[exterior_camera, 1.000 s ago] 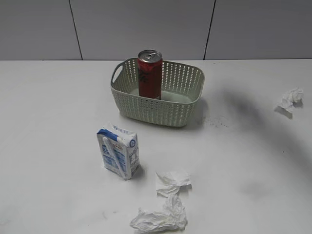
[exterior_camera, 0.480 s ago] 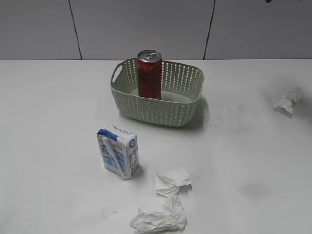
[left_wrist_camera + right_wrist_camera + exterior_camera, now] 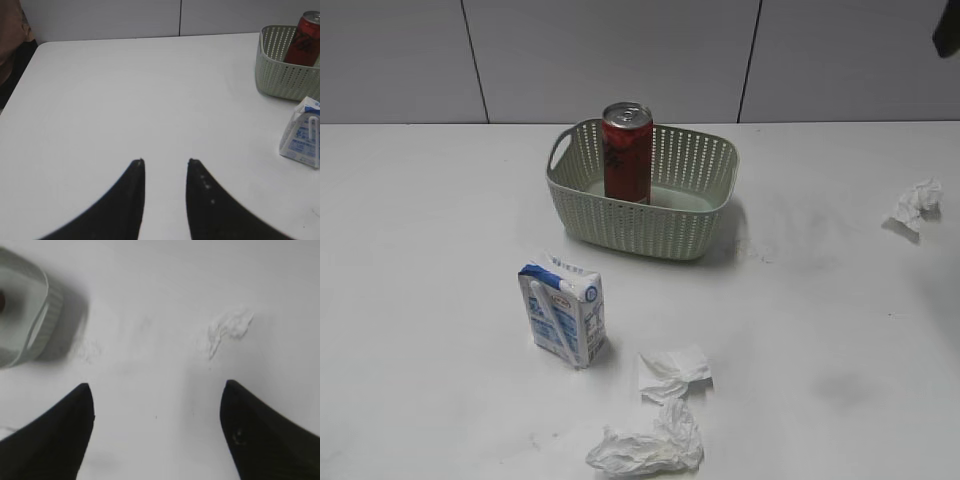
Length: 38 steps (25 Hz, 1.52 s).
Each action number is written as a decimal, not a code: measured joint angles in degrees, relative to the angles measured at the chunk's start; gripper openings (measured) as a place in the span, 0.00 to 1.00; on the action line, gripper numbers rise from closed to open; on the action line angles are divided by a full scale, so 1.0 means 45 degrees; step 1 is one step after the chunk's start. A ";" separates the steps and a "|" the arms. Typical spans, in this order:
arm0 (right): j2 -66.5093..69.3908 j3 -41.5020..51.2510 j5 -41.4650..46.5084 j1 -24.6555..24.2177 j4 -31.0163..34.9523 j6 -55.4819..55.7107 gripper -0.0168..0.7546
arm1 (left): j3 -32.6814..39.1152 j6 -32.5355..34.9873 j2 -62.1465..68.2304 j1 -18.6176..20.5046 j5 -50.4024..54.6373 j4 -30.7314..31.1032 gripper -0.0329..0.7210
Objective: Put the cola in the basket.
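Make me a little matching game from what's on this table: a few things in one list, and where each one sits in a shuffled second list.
Things:
1. cola
2. milk carton
3. basket
4. lone crumpled tissue

Places:
A. far right of the table, on its own
B. standing upright inside the basket
C. at the back of the table, near the wall
D. on the table in front of the basket, towards the left

Pairs: 1-B, 2-D, 3-C, 4-A
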 joint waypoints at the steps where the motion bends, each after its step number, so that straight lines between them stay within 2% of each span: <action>1: -0.0613 0.0689 0.0000 0.0000 0.0000 0.0000 0.79 | 0.0000 0.0000 0.0000 0.0000 0.0000 0.0000 0.35; 11: -0.6951 0.7613 -0.0384 0.0000 0.0013 0.0000 0.79 | 0.0000 0.0000 0.0000 0.0000 0.0000 0.0000 0.35; 21: -1.2098 1.2292 -0.2278 0.0000 0.0013 0.0000 0.79 | 0.0000 0.0000 0.0000 0.0000 0.0000 0.0000 0.35; 28: -1.4822 1.4287 -0.2217 0.0000 -0.0015 0.0011 0.79 | 0.0000 0.0000 0.0000 0.0000 0.0000 0.0000 0.35; 38: -1.7962 1.4385 -0.2205 0.0000 -0.0026 0.0011 0.79 | 0.0000 0.0000 0.0000 0.0000 0.0000 0.0000 0.35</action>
